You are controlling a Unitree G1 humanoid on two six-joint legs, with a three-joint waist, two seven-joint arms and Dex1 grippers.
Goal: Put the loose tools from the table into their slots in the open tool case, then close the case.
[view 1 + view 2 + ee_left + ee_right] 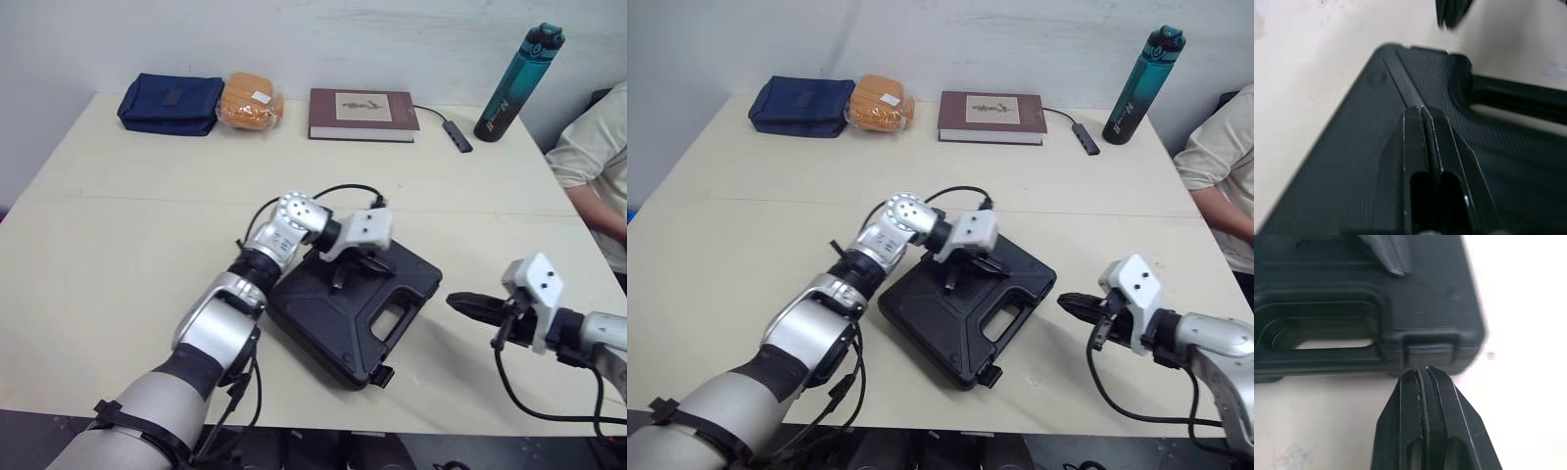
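Nothing legible — the white mark on the bottle and the book cover cannot be read.

Bright, even light, soft shadows; both wrist views slightly blurred.

The rectangular plastic tool case is matte black with a fine pebbled grain. The tall bottle is teal, the hardcover book maroon.
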